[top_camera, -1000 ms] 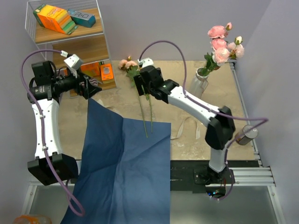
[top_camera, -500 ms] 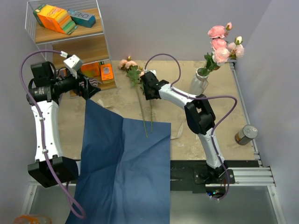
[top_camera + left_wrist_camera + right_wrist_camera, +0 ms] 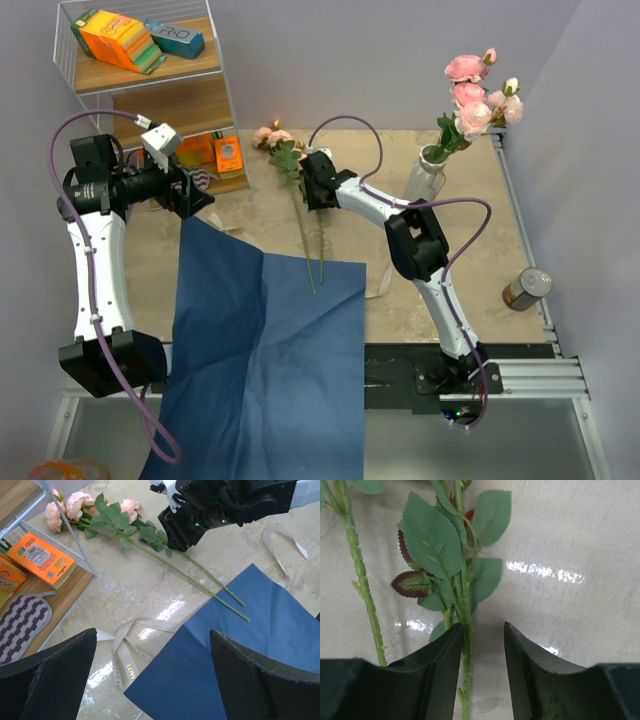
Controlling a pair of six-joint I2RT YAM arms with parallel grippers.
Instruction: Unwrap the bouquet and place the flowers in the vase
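My right fingers (image 3: 440, 675) stand apart around one stem (image 3: 466, 690), not pinching it. My left fingers (image 3: 50, 680) are wide apart and empty. The flowers (image 3: 80, 502) lie far middle on the bench (image 3: 520, 220); the vase (image 3: 425, 178) is far right. The stem sits off to one side, so I think it could slip out or drag the other stem (image 3: 360, 580). The bench is shiny and smooth, and a shelf (image 3: 150, 70) stands far left.

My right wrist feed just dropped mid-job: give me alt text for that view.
The right claw straddles a leafy green rose stem lying on the glossy pale table, the stem close beside one finger with a clear gap to the other. A second stem lies outside the claw, at the picture's left.
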